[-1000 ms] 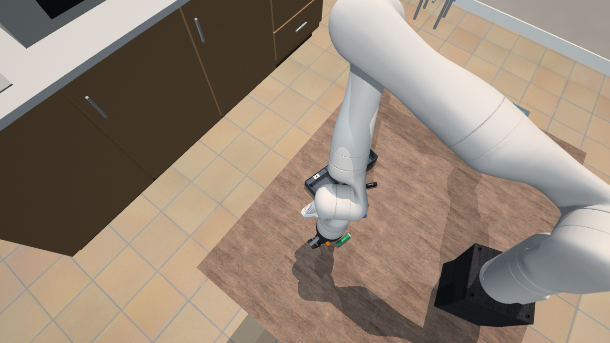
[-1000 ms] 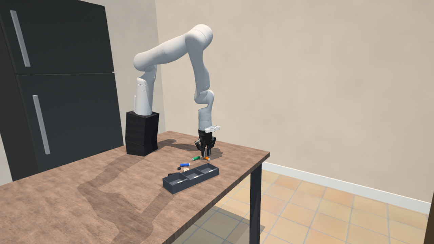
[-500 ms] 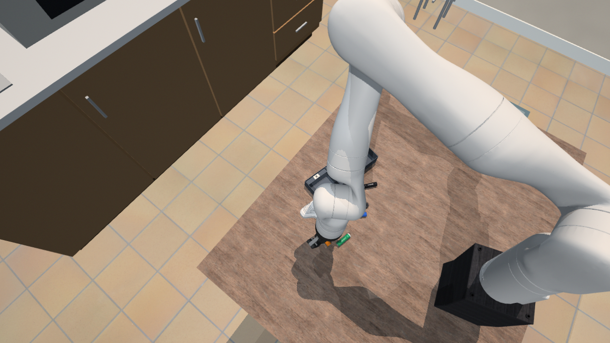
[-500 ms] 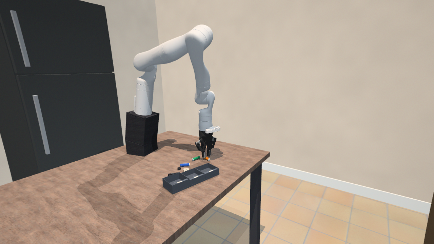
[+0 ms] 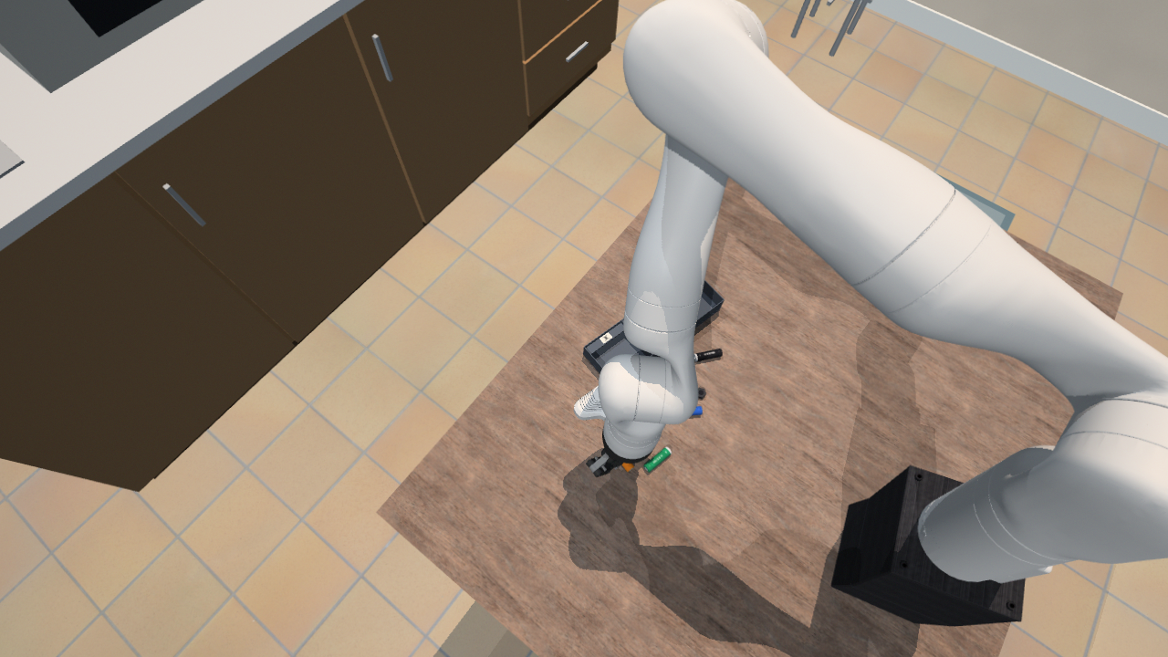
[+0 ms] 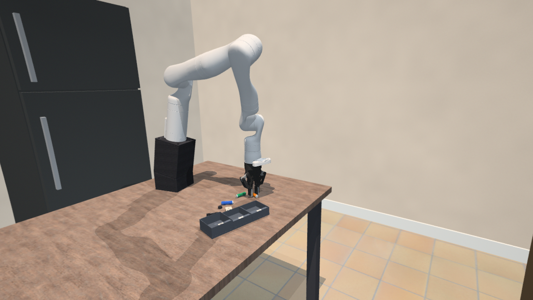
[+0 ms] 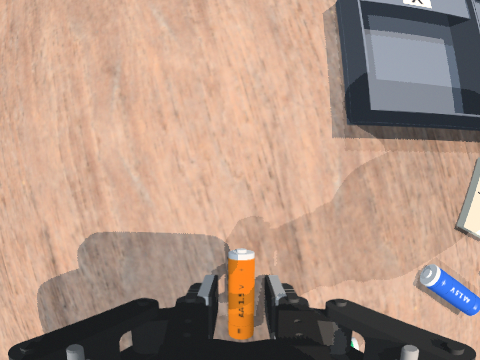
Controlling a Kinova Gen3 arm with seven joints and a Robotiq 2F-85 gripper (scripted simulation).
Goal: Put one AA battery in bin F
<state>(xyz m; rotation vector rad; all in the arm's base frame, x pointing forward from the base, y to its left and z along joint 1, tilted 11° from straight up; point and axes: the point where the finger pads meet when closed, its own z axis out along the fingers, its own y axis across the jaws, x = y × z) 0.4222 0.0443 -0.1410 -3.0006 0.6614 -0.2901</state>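
An orange AA battery (image 7: 242,294) lies on the wooden table, its white cap pointing away from me. My gripper (image 7: 241,291) is low over the table with one finger on each side of the battery and a small gap at each side, so it is open around it. The gripper (image 6: 252,193) also shows in the exterior view, down at the table. A green battery (image 5: 657,459) lies just beside my fingers. A blue battery (image 7: 450,288) lies further right. The dark three-part bin row (image 6: 234,218) stands near the table's edge; its end compartment marked X (image 7: 410,54) is empty.
A pale domino (image 7: 470,203) lies between the blue battery and the bins. A black marker (image 5: 707,355) lies by the bin row. The arm's black base (image 6: 174,163) stands at the far corner. The table's edge is close beyond the bins.
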